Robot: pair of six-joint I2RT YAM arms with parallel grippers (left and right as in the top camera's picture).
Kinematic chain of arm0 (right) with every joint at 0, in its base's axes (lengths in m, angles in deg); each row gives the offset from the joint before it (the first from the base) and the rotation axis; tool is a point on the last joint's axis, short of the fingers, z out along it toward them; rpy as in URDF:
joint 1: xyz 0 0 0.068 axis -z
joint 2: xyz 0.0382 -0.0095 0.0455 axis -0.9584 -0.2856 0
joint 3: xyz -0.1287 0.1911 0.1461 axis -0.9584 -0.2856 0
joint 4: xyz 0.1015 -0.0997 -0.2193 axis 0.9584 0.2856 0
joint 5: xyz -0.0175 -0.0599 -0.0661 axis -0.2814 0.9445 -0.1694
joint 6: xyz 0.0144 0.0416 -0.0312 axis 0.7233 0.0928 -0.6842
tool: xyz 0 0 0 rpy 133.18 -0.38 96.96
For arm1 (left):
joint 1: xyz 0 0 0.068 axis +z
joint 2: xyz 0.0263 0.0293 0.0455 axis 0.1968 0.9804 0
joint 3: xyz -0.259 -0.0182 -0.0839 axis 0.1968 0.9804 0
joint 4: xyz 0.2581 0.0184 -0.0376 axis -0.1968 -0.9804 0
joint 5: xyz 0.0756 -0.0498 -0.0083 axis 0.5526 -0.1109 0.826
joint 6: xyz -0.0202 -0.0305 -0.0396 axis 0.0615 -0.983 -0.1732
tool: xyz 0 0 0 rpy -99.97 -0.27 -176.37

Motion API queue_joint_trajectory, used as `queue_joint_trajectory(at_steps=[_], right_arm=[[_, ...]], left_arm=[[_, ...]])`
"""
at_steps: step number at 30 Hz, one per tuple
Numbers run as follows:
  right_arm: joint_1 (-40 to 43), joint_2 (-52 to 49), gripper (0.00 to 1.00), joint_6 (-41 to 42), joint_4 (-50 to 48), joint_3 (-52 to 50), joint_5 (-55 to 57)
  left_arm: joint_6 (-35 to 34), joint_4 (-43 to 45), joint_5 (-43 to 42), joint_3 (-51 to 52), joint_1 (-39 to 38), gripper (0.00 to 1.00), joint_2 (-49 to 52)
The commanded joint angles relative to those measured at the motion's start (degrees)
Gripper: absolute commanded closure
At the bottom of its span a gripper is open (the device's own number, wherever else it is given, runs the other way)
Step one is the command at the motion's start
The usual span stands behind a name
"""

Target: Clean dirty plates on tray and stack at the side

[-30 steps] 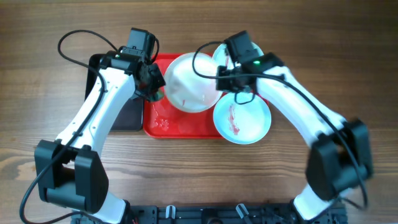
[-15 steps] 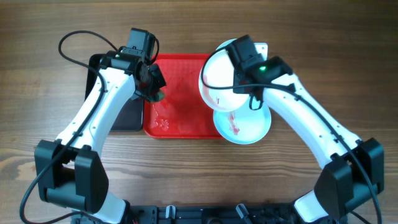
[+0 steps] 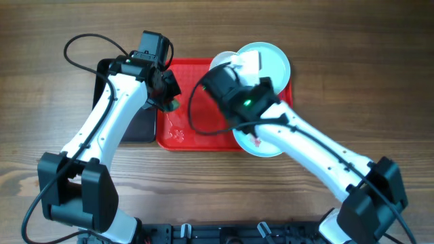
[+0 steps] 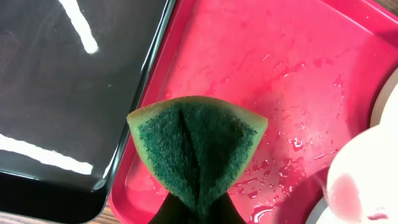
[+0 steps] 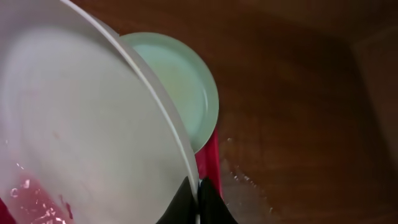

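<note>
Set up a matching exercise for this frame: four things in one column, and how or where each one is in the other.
Things:
1. green sponge
2. white plate
3. black tray
4. red tray

States:
A. pinched at its rim by the right hand
B. wet, with water drops on its floor
C. folded in the grip of the left hand
D. glossy, lying right beside the other tray

Pairs: 1-C, 2-A, 3-D, 4-B
</note>
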Motion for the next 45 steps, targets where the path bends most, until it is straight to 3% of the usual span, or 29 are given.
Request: queue_joint_trajectory(at_steps=[1, 11, 15, 26, 30, 40, 45], right_arm=[[-4.72, 1.07, 0.96, 0.85, -1.22, 0.33, 15.45], [-13.33, 1.07, 0.96, 0.61, -4.02, 0.33, 36.48], [-14.56, 1.07, 0.96, -3.54, -5.79, 0.33, 36.83], [-14.10, 1.01, 0.96, -3.63, -8.98, 0.31, 31.43], [-12.04, 0.83, 0.96, -2.34, -9.05, 0.26, 22.14], [2.84, -1.46, 0.96, 5.14, -8.98, 0.15, -33.42], [5.95, -7.41, 0.96, 7.17, -9.14, 0.15, -44.87]], left_arm=[[0.87, -0.13, -0.68, 0.13, 0.15, 0.96, -0.33], [0.90, -1.05, -0.68, 0.13, 0.15, 0.96, -0.31], [0.90, -1.27, -0.66, 0.13, 0.15, 0.96, -0.31], [0.87, -1.51, -0.68, 0.13, 0.15, 0.96, -0.31], [0.90, -1.49, -0.68, 0.13, 0.15, 0.96, -0.31], [0.90, -1.46, -0.68, 0.13, 0.15, 0.96, -0.31], [0.87, -1.46, -0.66, 0.13, 0.15, 0.96, -0.31]])
